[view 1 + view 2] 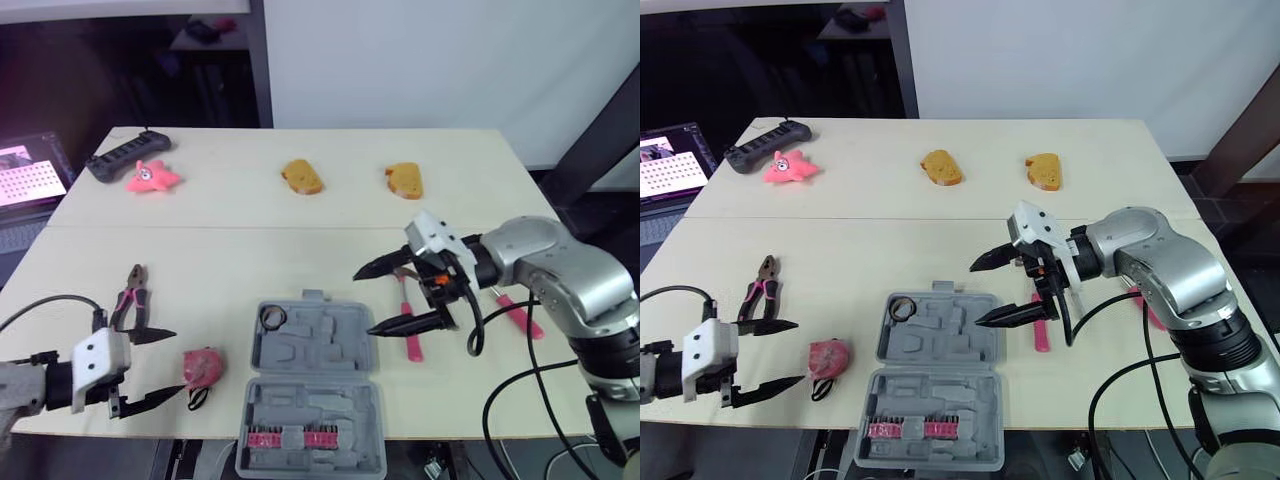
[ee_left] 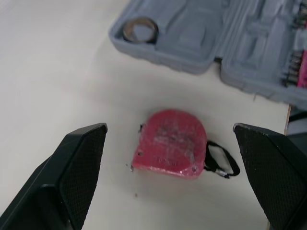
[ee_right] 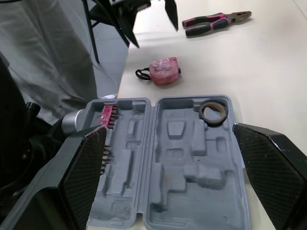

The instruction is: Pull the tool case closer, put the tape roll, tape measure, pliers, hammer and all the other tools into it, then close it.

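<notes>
The grey plastic tool case (image 1: 312, 400) lies open at the front of the pale worktop (image 1: 230, 245), and its near half, the one holding the pink bit strip (image 1: 285, 438), appears to jut past the front edge. A shove or a heavy tool dropped on that side could tip or slide it off. The dark ring-shaped tape roll (image 1: 272, 317) already sits in a far corner recess. The left jaws are spread wide and empty, their black fingers (image 2: 81, 167) flanking the red rounded tape measure (image 2: 169, 145), which rests on the worktop just beside the case. Its domed shell may squirt out if pinched off-centre, and its black wrist loop (image 2: 221, 161) could snag a fingertip or drag across the case rim. The right jaws are also wide open and holding nothing, hovering over a slim pink-handled tool (image 1: 411, 335) lying flat just beside the case. Fingertips may scrape the worktop or nudge the case when closing on so low a handle. The pink-handled pliers (image 1: 130, 295) lie farther back on the left, well apart from the case.
</notes>
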Motion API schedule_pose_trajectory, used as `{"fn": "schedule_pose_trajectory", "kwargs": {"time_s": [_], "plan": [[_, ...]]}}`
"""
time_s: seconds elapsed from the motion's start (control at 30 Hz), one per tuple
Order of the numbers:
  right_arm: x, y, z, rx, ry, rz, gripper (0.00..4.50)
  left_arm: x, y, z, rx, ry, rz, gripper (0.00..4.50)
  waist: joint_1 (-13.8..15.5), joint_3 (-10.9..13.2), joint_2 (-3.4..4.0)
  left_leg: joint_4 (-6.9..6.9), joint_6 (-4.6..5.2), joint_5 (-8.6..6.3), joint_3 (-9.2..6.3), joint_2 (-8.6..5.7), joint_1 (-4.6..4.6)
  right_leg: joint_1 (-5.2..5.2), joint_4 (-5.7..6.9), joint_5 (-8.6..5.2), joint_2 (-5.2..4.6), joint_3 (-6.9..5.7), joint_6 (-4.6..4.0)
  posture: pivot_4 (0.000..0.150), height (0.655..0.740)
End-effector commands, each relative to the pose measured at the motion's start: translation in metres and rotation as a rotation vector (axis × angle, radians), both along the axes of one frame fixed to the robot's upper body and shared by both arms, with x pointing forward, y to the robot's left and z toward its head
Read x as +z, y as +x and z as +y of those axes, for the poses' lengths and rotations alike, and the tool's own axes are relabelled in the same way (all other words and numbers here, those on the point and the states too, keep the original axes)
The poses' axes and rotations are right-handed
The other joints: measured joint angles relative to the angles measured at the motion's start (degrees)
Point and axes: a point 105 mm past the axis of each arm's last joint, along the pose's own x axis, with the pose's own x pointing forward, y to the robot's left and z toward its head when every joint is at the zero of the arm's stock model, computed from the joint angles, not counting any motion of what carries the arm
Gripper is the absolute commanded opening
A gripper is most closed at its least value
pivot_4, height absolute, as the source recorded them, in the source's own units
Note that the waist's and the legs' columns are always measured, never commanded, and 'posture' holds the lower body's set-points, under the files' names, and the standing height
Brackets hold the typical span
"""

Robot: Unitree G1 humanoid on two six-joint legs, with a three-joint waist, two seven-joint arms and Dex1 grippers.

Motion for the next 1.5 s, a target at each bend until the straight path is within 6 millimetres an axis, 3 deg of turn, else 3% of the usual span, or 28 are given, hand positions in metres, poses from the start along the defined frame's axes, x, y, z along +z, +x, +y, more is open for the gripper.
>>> {"fn": "schedule_pose_trajectory", "kwargs": {"time_s": [0.03, 0.23, 0.5, 0.93, 1.03, 1.1, 1.2, 1.3, 1.5], "plan": [[0.011, -0.007, -0.002, -0.014, 0.012, -0.047, 4.50, -0.016, 0.004, -0.006, -0.067, 0.015, 0.033, 4.43, 0.0, 0.0, 0.01, 0.00, 0.00, 0.00, -0.06, 0.02, -0.01, 0.00, 0.02, 0.00, 0.02, -0.04, 0.00, 0.150, 0.7377], [0.013, -0.009, -0.008, -0.072, 0.005, -0.050, 4.50, -0.041, 0.016, -0.014, -0.123, 0.028, 0.068, 4.43, 0.1, 0.0, 0.05, 0.16, 0.00, 0.00, -0.09, 0.02, -0.01, 0.11, 0.03, 0.01, 0.01, -0.08, 0.00, 0.150, 0.7377], [0.019, -0.006, -0.015, -0.108, -0.010, -0.071, 4.50, -0.046, 0.026, -0.013, -0.151, 0.045, 0.062, 4.43, 0.1, 0.0, 0.05, 0.15, 0.01, 0.01, -0.10, 0.02, 0.01, 0.12, 0.08, 0.03, 0.02, -0.08, 0.02, 0.150, 0.7377], [0.021, -0.002, -0.014, -0.112, -0.018, -0.082, 4.50, -0.062, 0.021, -0.001, -0.139, 0.099, 0.045, 4.43, 0.1, 0.0, 0.05, 0.17, 0.01, 0.01, -0.12, 0.02, 0.02, 0.12, 0.12, 0.04, 0.02, -0.09, 0.03, 0.150, 0.7377], [0.020, -0.001, -0.013, -0.106, -0.020, -0.081, 4.50, -0.062, 0.028, 0.001, -0.116, 0.087, 0.029, 3.56, 0.2, 0.0, 0.12, 0.17, 0.02, 0.02, -0.13, 0.02, 0.03, 0.13, 0.13, 0.04, 0.02, -0.10, 0.03, 0.150, 0.7377], [0.021, 0.000, -0.012, -0.101, -0.019, -0.078, 4.50, -0.055, 0.035, 0.001, -0.099, 0.066, 0.006, 2.93, 0.5, -0.1, 0.15, 0.18, 0.02, 0.02, -0.13, 0.02, 0.06, 0.18, 0.14, 0.04, 0.02, -0.11, 0.03, 0.150, 0.7377], [0.020, 0.000, -0.012, -0.098, -0.019, -0.073, 4.50, -0.047, 0.041, 0.000, -0.101, 0.055, -0.016, 2.93, 0.9, 0.0, 0.16, 0.21, 0.02, 0.03, -0.16, 0.02, 0.07, 0.17, 0.22, 0.04, 0.04, -0.12, 0.03, 0.150, 0.7377], [0.020, 0.002, -0.011, -0.130, -0.012, -0.055, 4.50, -0.026, 0.049, -0.005, -0.120, 0.030, -0.059, 2.93, 1.1, 0.0, 0.15, 0.21, 0.02, 0.03, -0.17, 0.02, 0.05, 0.16, 0.22, 0.03, 0.04, -0.11, 0.03, 0.150, 0.7377], [0.020, 0.007, -0.002, -0.222, 0.028, -0.134, 4.50, 0.025, 0.064, -0.038, -0.225, -0.023, -0.155, 2.93, 1.5, 0.0, 0.15, 0.20, 0.01, 0.03, -0.21, 0.02, 0.02, 0.15, 0.25, 0.04, 0.03, -0.16, 0.04, 0.150, 0.7377]]}}
